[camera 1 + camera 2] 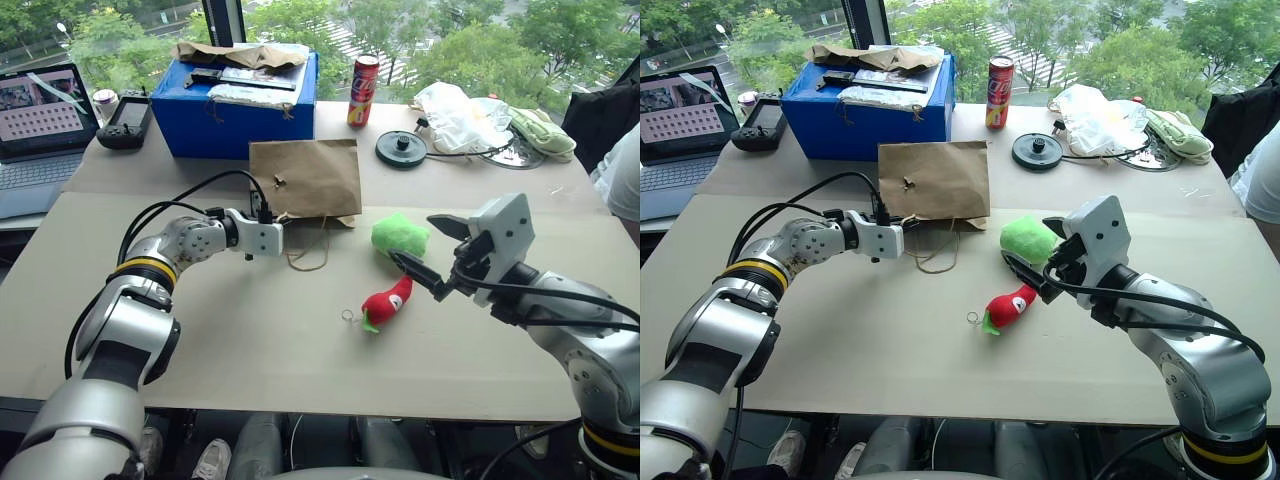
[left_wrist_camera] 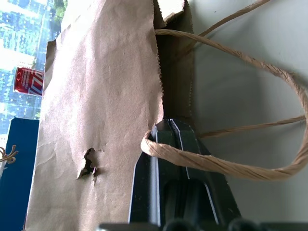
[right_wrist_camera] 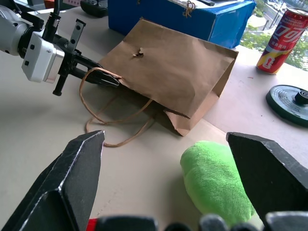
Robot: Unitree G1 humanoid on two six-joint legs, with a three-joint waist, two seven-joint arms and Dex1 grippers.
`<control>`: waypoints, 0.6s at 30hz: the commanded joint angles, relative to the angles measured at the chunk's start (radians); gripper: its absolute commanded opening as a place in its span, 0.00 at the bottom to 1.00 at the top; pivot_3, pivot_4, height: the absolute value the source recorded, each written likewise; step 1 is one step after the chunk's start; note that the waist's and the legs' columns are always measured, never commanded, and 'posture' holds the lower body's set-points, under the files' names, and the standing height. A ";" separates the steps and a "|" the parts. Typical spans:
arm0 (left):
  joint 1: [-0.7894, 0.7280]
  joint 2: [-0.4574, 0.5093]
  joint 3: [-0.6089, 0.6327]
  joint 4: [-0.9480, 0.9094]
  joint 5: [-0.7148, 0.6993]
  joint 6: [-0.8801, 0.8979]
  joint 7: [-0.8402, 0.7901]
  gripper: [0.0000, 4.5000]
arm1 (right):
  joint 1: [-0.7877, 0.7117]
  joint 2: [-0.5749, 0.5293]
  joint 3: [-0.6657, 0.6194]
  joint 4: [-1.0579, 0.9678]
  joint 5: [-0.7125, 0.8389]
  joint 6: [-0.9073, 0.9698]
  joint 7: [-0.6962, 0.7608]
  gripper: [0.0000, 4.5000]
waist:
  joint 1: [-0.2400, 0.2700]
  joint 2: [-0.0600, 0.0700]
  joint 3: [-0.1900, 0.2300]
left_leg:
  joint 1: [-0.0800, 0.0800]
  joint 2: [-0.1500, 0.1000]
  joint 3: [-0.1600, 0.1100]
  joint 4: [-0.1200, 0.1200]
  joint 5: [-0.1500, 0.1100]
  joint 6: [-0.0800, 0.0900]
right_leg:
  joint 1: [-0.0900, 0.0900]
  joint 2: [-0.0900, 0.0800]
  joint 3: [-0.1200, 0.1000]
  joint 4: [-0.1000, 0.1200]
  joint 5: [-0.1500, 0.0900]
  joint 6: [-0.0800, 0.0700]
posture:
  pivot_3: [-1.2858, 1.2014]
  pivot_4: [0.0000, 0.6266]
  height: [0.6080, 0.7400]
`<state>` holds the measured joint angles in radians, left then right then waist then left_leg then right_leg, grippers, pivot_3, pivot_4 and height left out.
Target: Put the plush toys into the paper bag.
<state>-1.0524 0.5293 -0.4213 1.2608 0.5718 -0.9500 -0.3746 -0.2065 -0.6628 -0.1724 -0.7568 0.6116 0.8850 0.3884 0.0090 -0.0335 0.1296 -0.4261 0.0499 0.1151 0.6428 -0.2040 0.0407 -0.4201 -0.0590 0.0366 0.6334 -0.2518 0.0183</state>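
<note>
Leafy trees showed through the window behind a pale, matte bench [image 1: 300, 350]. On it the left end effector [image 2: 166, 132] had its two black fingers pressed together at the mouth edge of the paper bag [image 1: 305, 178], with one coarse, twisted twine handle [image 2: 216, 166] looped over their tips. That bag was plain brown kraft, creased, lying flat, with a small ragged tear in its upper face and a saw-toothed rim. The right end effector [image 3: 163, 168] hovered with its blunt, wedge-shaped black fingers spread wide and holding nothing. Just beyond it, near the bag's mouth, lay the green plush toy [image 1: 400, 235], a fuzzy rounded blob. The red plush toy [image 1: 388, 303], a smooth chili shape with a green stem and a thin metal keyring, lay nearer the front edge. Farther back stood a glossy blue box [image 1: 240, 115] topped with crumpled paper, a red drink can [image 1: 363, 90] and a black disc [image 1: 401, 148].
</note>
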 commanded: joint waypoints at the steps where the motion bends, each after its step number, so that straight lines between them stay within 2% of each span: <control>1: -0.019 0.007 0.015 0.007 -0.020 0.021 -0.016 0.01 | -0.001 -0.004 -0.029 -0.032 0.003 -0.006 -0.012 1.00 | 0.001 0.000 0.000 | 0.000 0.000 0.000 0.000 0.000 0.000 | 0.000 0.000 0.000 0.000 0.000 0.000 | 0.52 0.24 0.99; 4: -0.013 0.014 0.022 0.008 -0.029 0.036 -0.028 0.15 | -0.003 -0.002 -0.026 -0.027 0.001 -0.009 -0.012 1.00 | 0.001 0.000 0.000 | 0.000 0.000 0.000 0.000 0.000 0.000 | 0.000 0.000 0.000 0.000 0.000 0.000 | 0.52 0.24 0.99; 14: -0.027 0.022 0.016 0.003 -0.012 0.077 0.026 0.96 | -0.009 0.005 -0.017 -0.017 -0.007 -0.017 -0.018 1.00 | 0.002 0.000 0.000 | 0.000 0.000 0.000 0.001 0.000 0.000 | 0.000 0.000 0.000 0.001 0.000 0.000 | 0.52 0.24 0.99; 15: -0.033 0.013 0.014 0.002 -0.011 0.077 0.034 0.99 | -0.006 0.005 -0.020 -0.016 -0.008 -0.019 -0.018 1.00 | 0.002 0.000 0.000 | 0.000 0.000 0.000 0.001 0.000 0.000 | 0.000 0.000 0.000 0.001 0.000 0.000 | 0.52 0.24 0.99; 18: -0.040 0.003 0.024 0.002 -0.026 0.078 0.034 0.99 | 0.001 0.002 -0.025 -0.018 -0.012 -0.018 -0.021 1.00 | 0.002 0.000 0.000 | 0.000 0.000 0.000 0.001 0.000 0.000 | 0.000 0.000 0.000 0.001 0.000 0.000 | 0.52 0.24 0.99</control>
<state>-1.0552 0.5357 -0.4129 1.2735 0.5610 -0.8710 -0.3527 -0.2065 -0.6595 -0.1717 -0.7546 0.6045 0.8848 0.3736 0.0112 -0.0336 0.1296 -0.4261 0.0498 0.1153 0.6436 -0.2039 0.0407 -0.4198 -0.0592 0.0363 0.6340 -0.2518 0.0183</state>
